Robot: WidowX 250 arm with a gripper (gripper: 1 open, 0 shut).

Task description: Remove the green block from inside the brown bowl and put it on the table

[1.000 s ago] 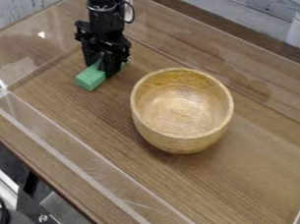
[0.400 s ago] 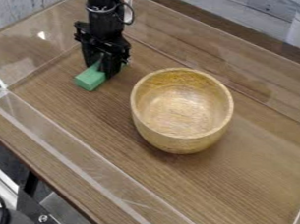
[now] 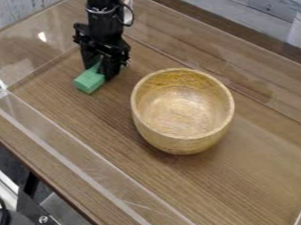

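The green block (image 3: 89,78) lies on the table (image 3: 91,144) just left of the brown bowl (image 3: 178,137). Its far end sits between the black fingers of my gripper (image 3: 104,69). The gripper points straight down and is closed on that end of the block. The near end of the block sticks out toward the front left and rests on the wood. The bowl stands upright with nothing in it, a short gap to the right of the gripper.
Low clear acrylic walls (image 3: 28,34) edge the tabletop, with one close behind and to the left of the arm. The front wall (image 3: 131,207) runs along the near edge. Bare wood lies in front of the bowl and to its right.
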